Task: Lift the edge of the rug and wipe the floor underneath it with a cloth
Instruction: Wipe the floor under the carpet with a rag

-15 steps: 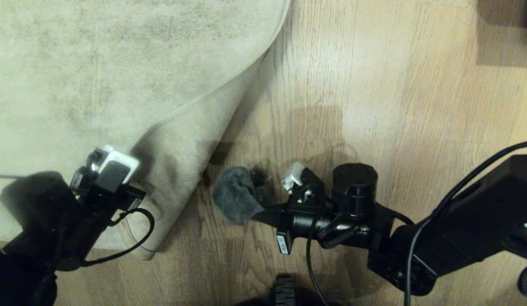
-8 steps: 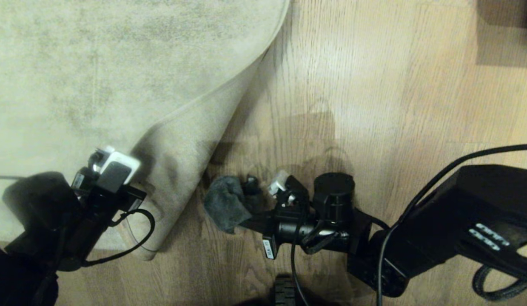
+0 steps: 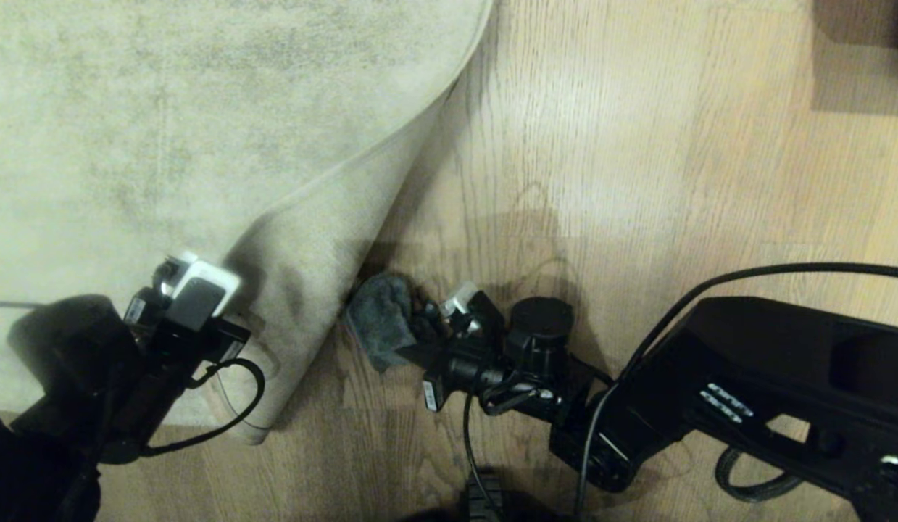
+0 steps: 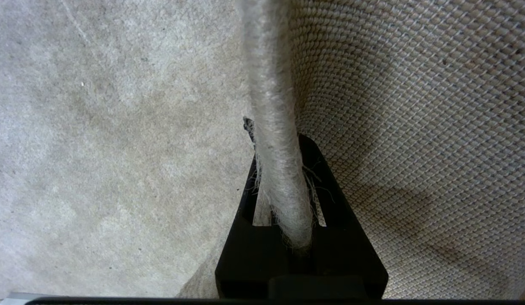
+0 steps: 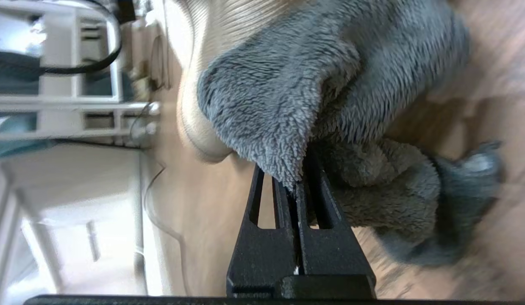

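The right gripper [image 5: 297,186] is pressed together on a fold of the cloth [image 5: 330,101], a fuzzy grey-blue rag that bunches ahead of its black fingers [image 5: 262,237]. In the head view the cloth [image 3: 380,319] lies on the floor [image 3: 637,181], touching the foot of the raised rug flap, with the right gripper [image 3: 412,348] just behind it. The left gripper [image 4: 283,199] pinches the rug edge [image 4: 273,106], its thick bound border running up between the fingers, pile on one side and woven backing on the other. From the head, the rug edge [image 3: 362,163] curls up off the wood-grain planks, and the left gripper [image 3: 235,322] holds it near the corner.
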### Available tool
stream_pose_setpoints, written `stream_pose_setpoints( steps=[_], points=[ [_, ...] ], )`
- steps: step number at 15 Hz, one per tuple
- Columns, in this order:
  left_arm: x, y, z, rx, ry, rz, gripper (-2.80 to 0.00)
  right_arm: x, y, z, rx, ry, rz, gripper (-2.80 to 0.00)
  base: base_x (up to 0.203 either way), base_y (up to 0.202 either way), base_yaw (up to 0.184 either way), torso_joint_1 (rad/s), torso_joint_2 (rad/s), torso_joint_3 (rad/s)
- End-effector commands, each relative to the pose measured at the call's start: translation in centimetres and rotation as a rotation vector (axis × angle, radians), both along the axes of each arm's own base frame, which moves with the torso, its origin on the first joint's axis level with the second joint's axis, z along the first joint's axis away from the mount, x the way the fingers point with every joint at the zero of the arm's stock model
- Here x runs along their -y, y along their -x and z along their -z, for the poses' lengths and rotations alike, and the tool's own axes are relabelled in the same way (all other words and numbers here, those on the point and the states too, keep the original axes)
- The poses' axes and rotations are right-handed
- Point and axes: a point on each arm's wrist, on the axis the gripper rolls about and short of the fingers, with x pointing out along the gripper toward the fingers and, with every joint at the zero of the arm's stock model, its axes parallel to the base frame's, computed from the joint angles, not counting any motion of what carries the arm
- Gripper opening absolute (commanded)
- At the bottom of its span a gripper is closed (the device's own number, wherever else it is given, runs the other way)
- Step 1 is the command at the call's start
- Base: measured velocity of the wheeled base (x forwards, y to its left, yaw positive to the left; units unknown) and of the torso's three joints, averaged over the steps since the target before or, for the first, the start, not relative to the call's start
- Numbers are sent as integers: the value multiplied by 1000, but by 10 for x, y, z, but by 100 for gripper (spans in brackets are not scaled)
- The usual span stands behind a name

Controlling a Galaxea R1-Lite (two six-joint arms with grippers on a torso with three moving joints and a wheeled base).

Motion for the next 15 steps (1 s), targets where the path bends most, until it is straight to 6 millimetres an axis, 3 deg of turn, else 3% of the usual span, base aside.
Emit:
stream_pose_setpoints(
  steps=[1, 10, 15],
  points=[
    [0, -2, 1, 2, -3, -1, -280, -2, -2, 5, 8, -8, 5, -280, 0, 0, 0, 0, 0, 0],
    [0, 0, 0, 3, 3, -2, -280, 1, -6, -8, 62, -68, 181, -280, 0, 0, 0, 0, 0, 0],
    [-1, 3, -3, 17, 4, -3, -280, 10, -4, -27, 79, -93, 256, -280, 0, 0, 0, 0, 0, 0]
  ],
)
